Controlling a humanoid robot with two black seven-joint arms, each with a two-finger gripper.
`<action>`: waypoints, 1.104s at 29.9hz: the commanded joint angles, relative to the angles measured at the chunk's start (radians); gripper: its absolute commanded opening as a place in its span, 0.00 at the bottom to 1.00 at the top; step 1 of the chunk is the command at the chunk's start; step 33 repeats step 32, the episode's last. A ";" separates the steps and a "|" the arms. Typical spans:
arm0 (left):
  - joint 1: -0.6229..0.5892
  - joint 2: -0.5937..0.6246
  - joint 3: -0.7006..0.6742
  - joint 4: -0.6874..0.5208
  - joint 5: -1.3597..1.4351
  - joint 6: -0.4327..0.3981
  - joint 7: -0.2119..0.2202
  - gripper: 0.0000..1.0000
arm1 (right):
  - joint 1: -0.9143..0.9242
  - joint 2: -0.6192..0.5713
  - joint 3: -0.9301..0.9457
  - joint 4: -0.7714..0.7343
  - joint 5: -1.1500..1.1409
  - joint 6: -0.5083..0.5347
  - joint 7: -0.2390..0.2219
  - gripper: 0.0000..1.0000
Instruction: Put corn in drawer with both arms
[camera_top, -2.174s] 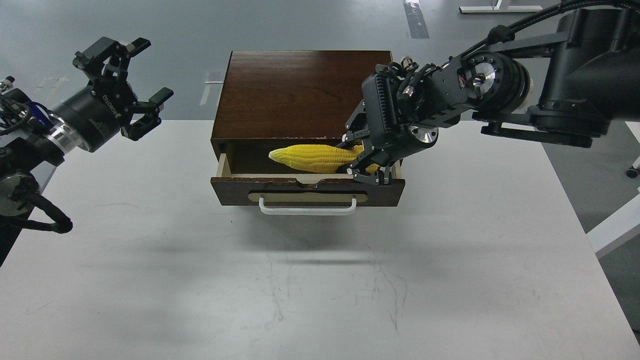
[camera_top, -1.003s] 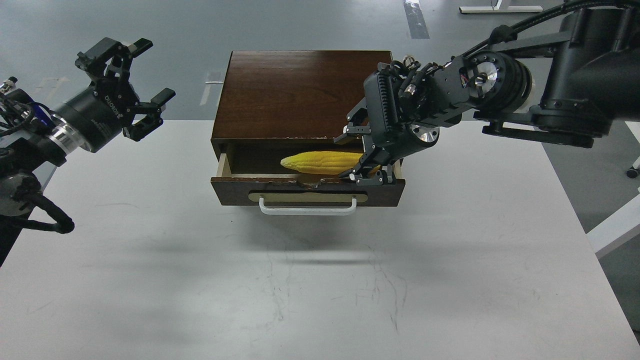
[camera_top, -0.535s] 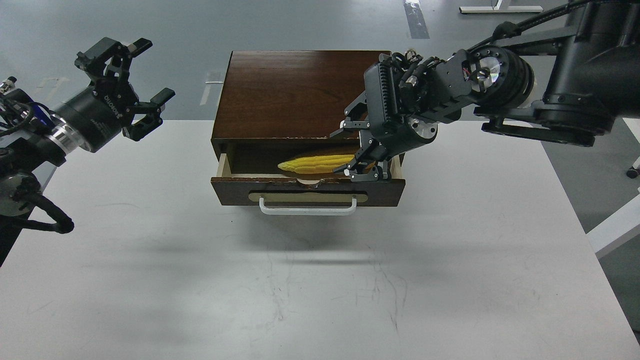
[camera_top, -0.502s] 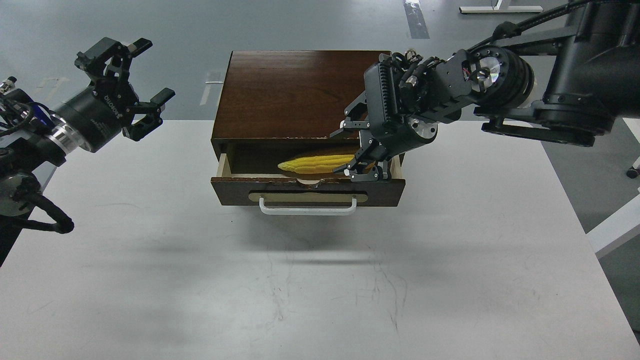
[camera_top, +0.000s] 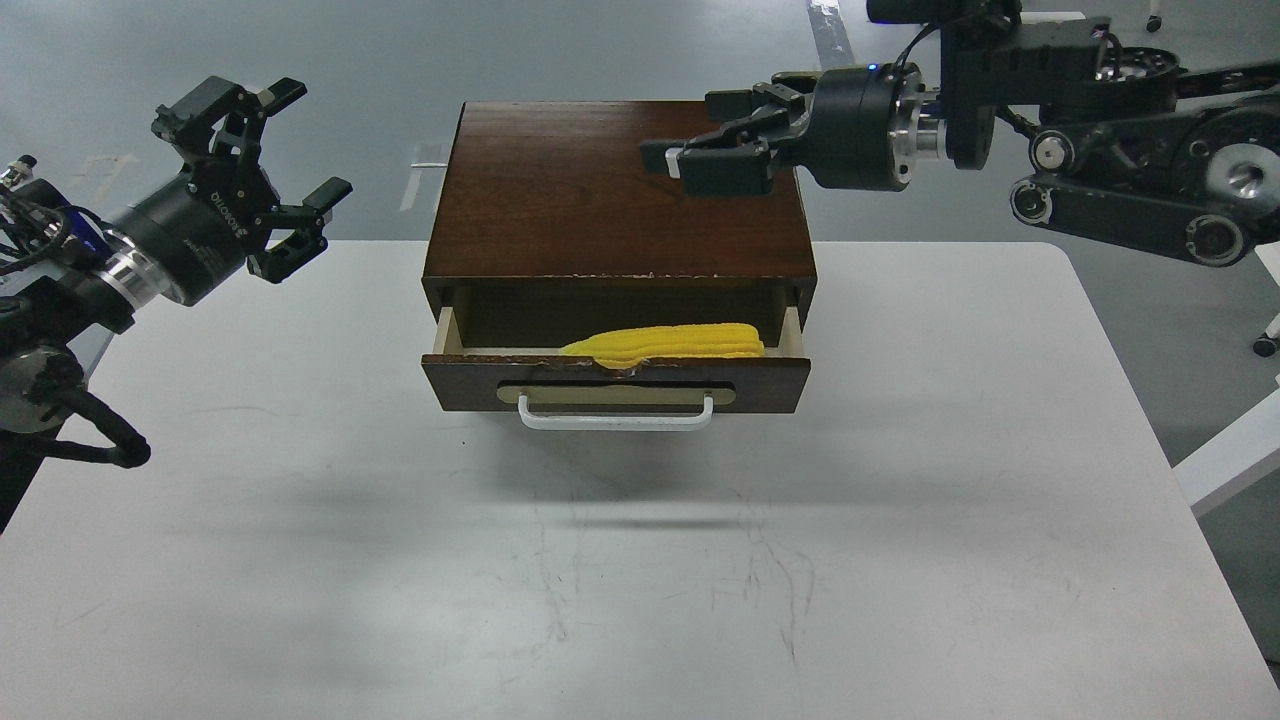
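Observation:
The yellow corn (camera_top: 665, 342) lies on its side inside the open drawer (camera_top: 460, 378) of the dark brown cabinet (camera_top: 560, 200), just behind the drawer front, tip pointing left. My right gripper (camera_top: 700, 140) hovers above the cabinet's top right part, fingers pointing left, open and empty, clear of the corn. My left gripper (camera_top: 290, 150) is held in the air left of the cabinet, beyond the table's back left edge, open and empty.
The drawer's white bar handle (camera_top: 615, 420) faces me. The cabinet stands at the back middle of a white table (camera_top: 640, 560). Grey floor lies beyond; a white table edge (camera_top: 1230, 455) is at the right.
My right gripper has let go of the corn, risen out of the drawer and swung up over the cabinet top. The corn has settled flat in the drawer. The left arm has not moved.

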 joint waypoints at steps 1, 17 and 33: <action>0.002 -0.006 0.000 0.000 0.000 0.000 0.000 0.98 | -0.136 -0.071 0.149 0.000 0.228 -0.002 0.000 0.99; 0.043 -0.056 -0.026 0.014 0.000 -0.001 0.000 0.98 | -0.893 -0.032 0.840 -0.132 0.609 -0.012 0.000 1.00; 0.117 -0.089 -0.112 0.044 -0.002 -0.038 0.000 0.98 | -0.993 0.030 0.887 -0.133 0.608 -0.012 0.000 1.00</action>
